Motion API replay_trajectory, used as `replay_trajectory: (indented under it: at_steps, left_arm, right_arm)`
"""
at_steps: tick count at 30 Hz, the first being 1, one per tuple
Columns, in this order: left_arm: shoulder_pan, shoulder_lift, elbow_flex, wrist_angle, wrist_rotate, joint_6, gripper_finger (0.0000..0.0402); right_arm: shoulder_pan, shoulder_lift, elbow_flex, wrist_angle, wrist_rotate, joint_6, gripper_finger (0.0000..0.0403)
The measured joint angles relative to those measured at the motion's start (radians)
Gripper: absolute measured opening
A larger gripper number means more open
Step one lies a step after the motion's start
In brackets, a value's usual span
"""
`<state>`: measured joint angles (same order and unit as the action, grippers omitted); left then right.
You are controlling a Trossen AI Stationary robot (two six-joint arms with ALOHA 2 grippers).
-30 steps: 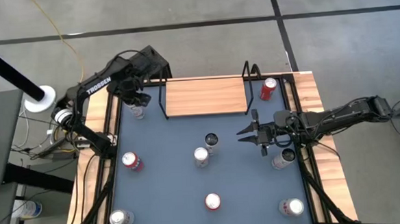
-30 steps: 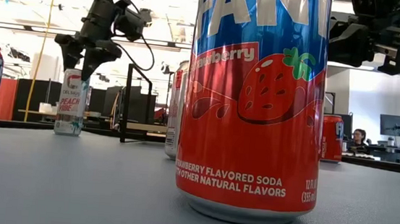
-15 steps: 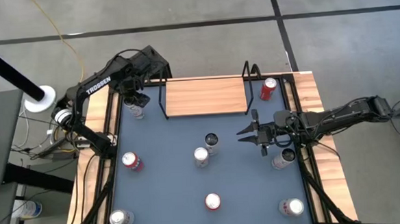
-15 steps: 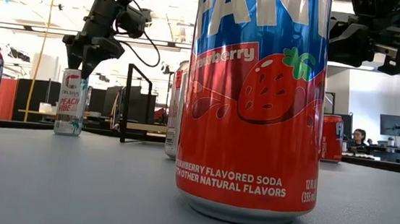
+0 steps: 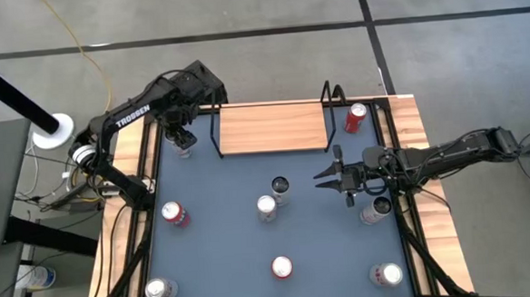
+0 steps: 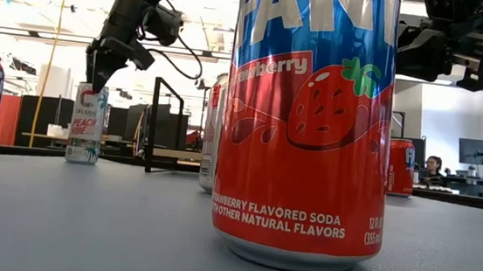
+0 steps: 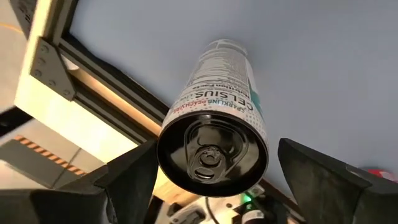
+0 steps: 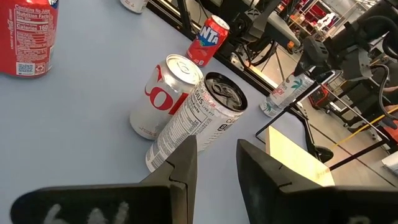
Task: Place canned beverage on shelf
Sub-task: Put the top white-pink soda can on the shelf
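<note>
A white Celsius can (image 5: 183,149) stands upright on the blue table top at the far left, beside the shelf. My left gripper (image 5: 183,135) is above it, pointing down. It is open, with one finger on each side of the can's black top (image 7: 211,155) and a gap still showing. The low view shows its fingertips (image 6: 96,72) level with the can's rim (image 6: 90,87). The shelf (image 5: 271,128) is a light-wood board on a black wire frame at the far middle, with nothing on it. My right gripper (image 5: 319,176) is open and empty over the table's right half.
A red Fanta can (image 5: 355,118) stands right of the shelf. A black-topped can (image 5: 280,185) and a silver one (image 5: 266,207) stand mid-table. Other cans stand at the left (image 5: 174,213), the near middle (image 5: 281,268), both near corners and near the right arm (image 5: 375,210).
My left gripper has turned about its wrist and stayed over the white can's top. The can has kept still. My right arm has not moved.
</note>
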<state>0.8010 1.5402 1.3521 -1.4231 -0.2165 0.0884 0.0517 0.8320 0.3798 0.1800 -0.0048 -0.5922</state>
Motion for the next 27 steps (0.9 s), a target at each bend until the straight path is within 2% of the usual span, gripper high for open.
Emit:
replay_trajectory:
  at_steps: [9,18,27]
  left_arm:
    - [-0.01,-0.001,-0.006,0.051,-0.046,0.052,0.0313]
    - [-0.018,-0.001,-0.095,0.06,-0.108,0.157,0.0313]
    - [-0.019,-0.001,-0.101,0.092,-0.107,0.2,0.0313]
  right_arm:
    - [0.0,0.0,0.0,-0.001,0.0,0.0,0.0111]
    - [0.0,0.0,0.0,-0.001,0.0,0.0,0.0111]
    - [0.0,0.0,0.0,-0.001,0.0,0.0,0.0111]
